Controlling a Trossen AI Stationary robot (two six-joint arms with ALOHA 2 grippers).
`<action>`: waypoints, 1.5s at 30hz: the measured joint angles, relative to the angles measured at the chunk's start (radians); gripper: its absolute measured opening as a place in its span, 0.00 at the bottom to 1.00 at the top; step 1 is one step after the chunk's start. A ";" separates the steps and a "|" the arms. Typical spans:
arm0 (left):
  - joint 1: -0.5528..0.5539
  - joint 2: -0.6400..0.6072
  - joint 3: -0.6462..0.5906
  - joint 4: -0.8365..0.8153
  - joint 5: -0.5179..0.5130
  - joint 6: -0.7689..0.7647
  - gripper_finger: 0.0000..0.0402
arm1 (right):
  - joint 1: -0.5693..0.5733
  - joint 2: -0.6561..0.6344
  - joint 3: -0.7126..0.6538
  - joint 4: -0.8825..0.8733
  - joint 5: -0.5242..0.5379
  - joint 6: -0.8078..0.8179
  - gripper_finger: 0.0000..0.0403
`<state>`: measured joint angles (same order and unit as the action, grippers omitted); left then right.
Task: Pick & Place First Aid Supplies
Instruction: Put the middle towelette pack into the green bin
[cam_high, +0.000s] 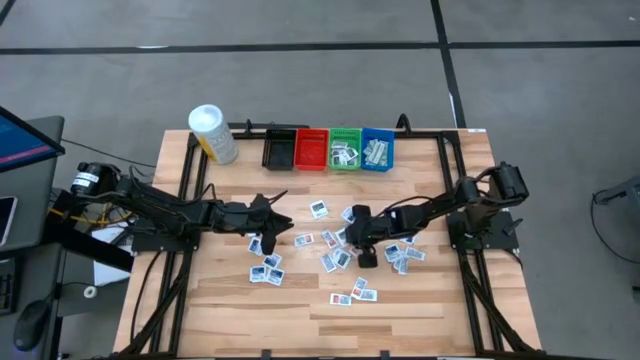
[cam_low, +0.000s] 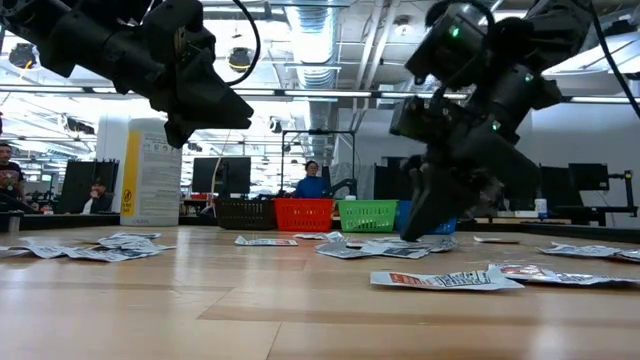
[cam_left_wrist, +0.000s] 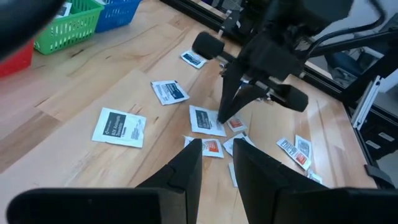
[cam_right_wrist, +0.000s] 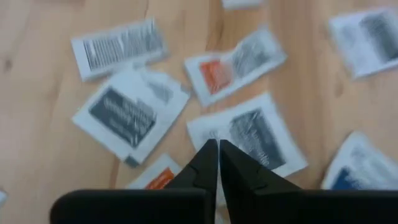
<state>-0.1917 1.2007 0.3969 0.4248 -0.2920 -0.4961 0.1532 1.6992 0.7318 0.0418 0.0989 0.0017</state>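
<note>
- Right gripper (cam_right_wrist: 218, 149) down among the packets at table centre, fingers pinched together, tips at the edge of a white packet with dark print (cam_right_wrist: 252, 140); actual grip on it not confirmable from the views.
- Same gripper in high view (cam_high: 366, 256), low over the scatter, just right of centre.
- Left gripper (cam_left_wrist: 216, 163) hovering off the table on the left side, fingers partly apart, holding nothing visible; aimed across at the right arm's work area.
- First aid supplies (cam_high: 335, 258) mostly loose on the wooden table (cam_high: 430, 310): clusters centre, left-of-centre, a few toward the front edge.
- Some packets already in the green bin (cam_high: 345, 150) and blue bin (cam_high: 377, 150); red bin (cam_high: 311, 148) and black bin (cam_high: 278, 150) look empty from above.
- White-capped yellow bottle (cam_high: 212, 133) upright at the far-left corner, beside the bins, not involved.
- Step, judged: grasp phase of a single-packet pick, early-to-mid task given how many remain.
- Next move needs: fingers to open and close on a packet, then straight lift to check the packet comes up alone, then carry to the bin row at the far edge and release over the matching bin.
- Risk: flat packet slipping out of the pinch, or a neighbour dragged along, since several overlap there.
</note>
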 joint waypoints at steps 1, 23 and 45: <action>0.000 0.000 0.000 0.000 0.000 0.000 0.23 | 0.003 -0.012 0.000 0.004 0.011 0.000 0.03; 0.000 0.000 0.000 -0.002 -0.015 0.001 0.23 | 0.004 0.099 0.012 0.041 0.006 0.048 0.22; 0.000 0.000 -0.001 -0.005 -0.015 0.001 0.23 | 0.003 0.077 0.026 0.016 -0.016 0.083 0.01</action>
<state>-0.1917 1.2003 0.3964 0.4198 -0.3067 -0.4950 0.1563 1.7764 0.7582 0.0583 0.0829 0.0851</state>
